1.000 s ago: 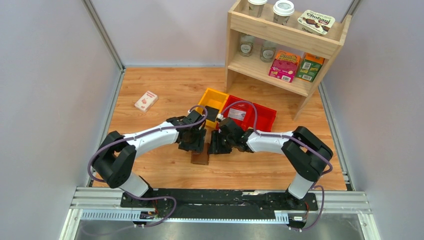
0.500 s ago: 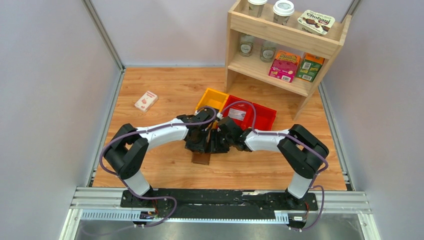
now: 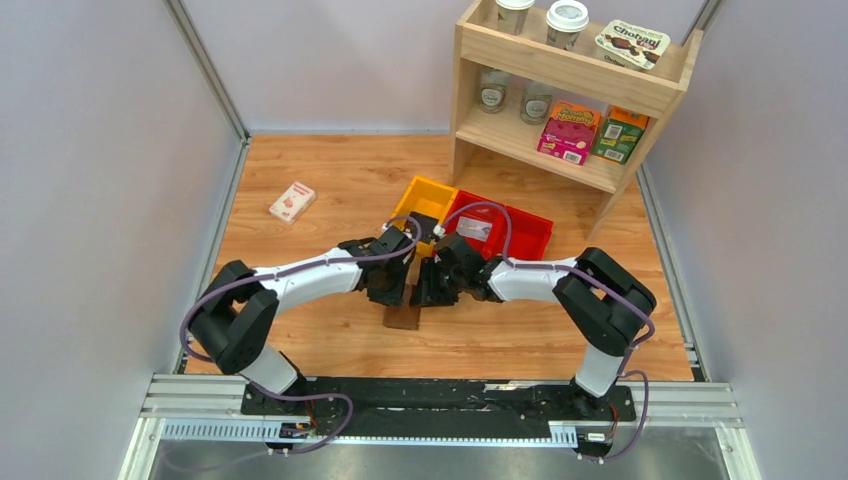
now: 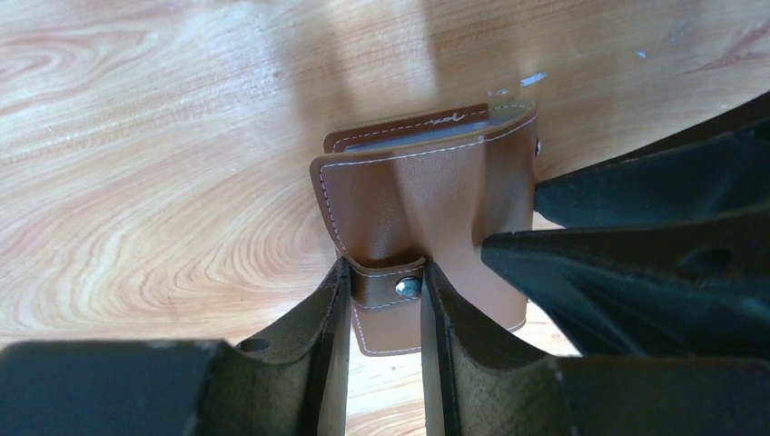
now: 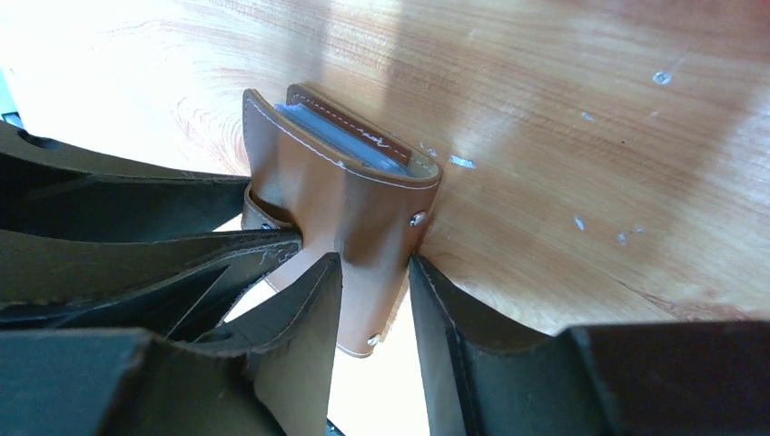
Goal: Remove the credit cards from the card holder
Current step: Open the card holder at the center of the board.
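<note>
The brown card holder (image 3: pixel 403 316) lies folded on the wooden table between both arms. In the left wrist view its snap strap (image 4: pixel 389 289) sits pinched between the pads of my left gripper (image 4: pixel 386 286), which is shut on it. My right gripper (image 5: pixel 374 268) is part open around the card holder's body (image 5: pixel 336 200) near its studded edge. In the top view the left gripper (image 3: pixel 396 287) and the right gripper (image 3: pixel 426 290) meet tip to tip over it. A grey-blue inner edge (image 5: pixel 338 133) shows in the fold. The credit cards are hidden inside.
A white-and-red small box (image 3: pixel 292 202) lies at the far left. A yellow bin (image 3: pixel 425 198) and two red bins (image 3: pixel 478 225) stand just behind the grippers. A wooden shelf (image 3: pixel 570 90) with jars and cartons fills the back right.
My left gripper has closed from wide open down onto the strap, and its arm has shifted slightly. The right gripper has kept its place.
</note>
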Controlling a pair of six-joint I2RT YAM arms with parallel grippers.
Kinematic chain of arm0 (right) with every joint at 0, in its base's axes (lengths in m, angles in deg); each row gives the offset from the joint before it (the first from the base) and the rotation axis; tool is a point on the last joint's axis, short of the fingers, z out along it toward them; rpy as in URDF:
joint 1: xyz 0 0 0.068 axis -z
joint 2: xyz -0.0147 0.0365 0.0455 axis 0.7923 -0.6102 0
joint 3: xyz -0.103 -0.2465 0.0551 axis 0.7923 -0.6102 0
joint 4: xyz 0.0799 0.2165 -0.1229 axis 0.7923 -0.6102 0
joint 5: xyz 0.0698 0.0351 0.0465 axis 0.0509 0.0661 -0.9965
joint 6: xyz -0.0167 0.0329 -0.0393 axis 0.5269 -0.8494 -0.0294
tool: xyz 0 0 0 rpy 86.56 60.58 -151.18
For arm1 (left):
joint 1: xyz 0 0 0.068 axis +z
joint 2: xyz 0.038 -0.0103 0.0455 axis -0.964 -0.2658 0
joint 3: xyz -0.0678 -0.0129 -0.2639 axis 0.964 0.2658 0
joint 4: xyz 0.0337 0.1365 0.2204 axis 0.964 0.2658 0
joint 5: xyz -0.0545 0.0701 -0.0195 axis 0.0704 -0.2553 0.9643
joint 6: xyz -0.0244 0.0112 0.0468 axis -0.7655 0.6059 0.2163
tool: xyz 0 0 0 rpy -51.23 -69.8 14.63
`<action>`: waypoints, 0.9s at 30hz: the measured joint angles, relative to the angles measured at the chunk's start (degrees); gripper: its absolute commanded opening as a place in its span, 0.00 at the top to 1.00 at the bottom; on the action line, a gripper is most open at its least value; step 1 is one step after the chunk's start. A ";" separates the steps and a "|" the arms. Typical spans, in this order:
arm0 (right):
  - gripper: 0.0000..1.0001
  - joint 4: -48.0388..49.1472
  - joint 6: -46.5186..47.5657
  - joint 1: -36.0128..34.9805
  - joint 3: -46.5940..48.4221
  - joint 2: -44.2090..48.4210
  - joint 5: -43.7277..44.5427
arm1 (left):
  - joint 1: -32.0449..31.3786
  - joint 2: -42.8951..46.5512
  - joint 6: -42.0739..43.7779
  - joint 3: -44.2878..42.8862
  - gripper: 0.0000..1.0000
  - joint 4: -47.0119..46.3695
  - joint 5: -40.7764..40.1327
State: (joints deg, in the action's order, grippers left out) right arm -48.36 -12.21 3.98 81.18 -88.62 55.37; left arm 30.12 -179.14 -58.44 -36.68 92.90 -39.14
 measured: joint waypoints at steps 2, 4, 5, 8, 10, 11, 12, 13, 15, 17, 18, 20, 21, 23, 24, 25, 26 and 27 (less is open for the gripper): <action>0.62 0.00 -0.11 0.00 0.20 -0.22 -0.04 | 1.51 2.32 -0.74 2.75 0.85 -2.56 1.51; 0.64 -0.07 -0.24 0.00 0.59 -0.66 -0.04 | 3.45 5.16 -1.86 6.29 0.85 -5.68 4.07; 0.66 -0.07 -0.28 -0.02 0.83 -0.92 -0.04 | 4.57 6.51 -2.56 8.11 0.85 -7.45 5.55; 0.69 -0.13 -0.57 -0.02 1.57 -1.70 -0.04 | 7.13 9.75 -4.55 12.52 0.85 -11.89 8.90; 0.71 -0.50 -0.66 0.00 2.01 -2.03 -0.02 | 8.22 11.28 -5.62 14.69 0.85 -14.34 10.40; 0.73 -0.74 -0.68 0.02 2.19 -2.12 -0.02 | 8.76 12.11 -6.23 15.85 0.85 -15.63 11.13; 0.75 -0.83 -0.68 0.04 2.34 -2.23 -0.02 | 9.20 12.79 -6.78 16.76 0.85 -16.65 11.69; 0.78 -0.90 -0.72 0.09 2.43 -2.27 -0.04 | 9.84 13.62 -7.48 17.86 0.85 -17.77 12.44; 0.81 -0.90 -0.79 0.09 2.62 -2.34 -0.04 | 10.97 15.19 -8.90 19.98 0.85 -19.98 13.73; 0.83 -0.83 -0.87 0.09 2.71 -2.54 -0.04 | 12.37 17.09 -10.47 22.49 0.85 -22.40 15.26; 0.84 -0.96 -0.90 0.09 2.80 -2.60 -0.02 | 13.16 18.03 -11.30 23.78 0.85 -23.37 15.93; 0.85 -1.16 -0.85 0.15 2.82 -2.62 0.00 | 14.69 19.47 -12.83 25.90 0.85 -24.76 16.87; 0.86 -1.25 -0.83 0.13 2.86 -2.64 0.02 | 15.26 20.15 -13.60 26.91 0.84 -25.92 17.40; 0.85 -1.44 -0.81 0.15 2.99 -2.69 0.02 | 16.11 21.55 -14.88 28.63 0.83 -27.63 18.23; 0.85 -1.49 -0.79 0.15 3.04 -2.71 0.02 | 16.46 22.14 -15.39 29.20 0.82 -28.17 18.49; 0.84 -1.53 -0.74 0.15 3.06 -2.71 0.04 | 16.74 22.71 -15.80 29.57 0.80 -28.37 18.69; 0.84 -1.75 -0.61 0.15 3.19 -2.73 0.04 | 16.92 23.21 -16.11 29.81 0.79 -28.37 18.82; 0.83 -1.90 -0.57 0.13 3.30 -2.75 0.04 | 17.05 23.56 -16.24 29.88 0.77 -28.22 18.82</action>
State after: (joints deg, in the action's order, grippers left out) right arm -50.27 -12.78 4.11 84.48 -91.38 55.41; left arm 47.17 -155.58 -74.68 -6.80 64.68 -20.32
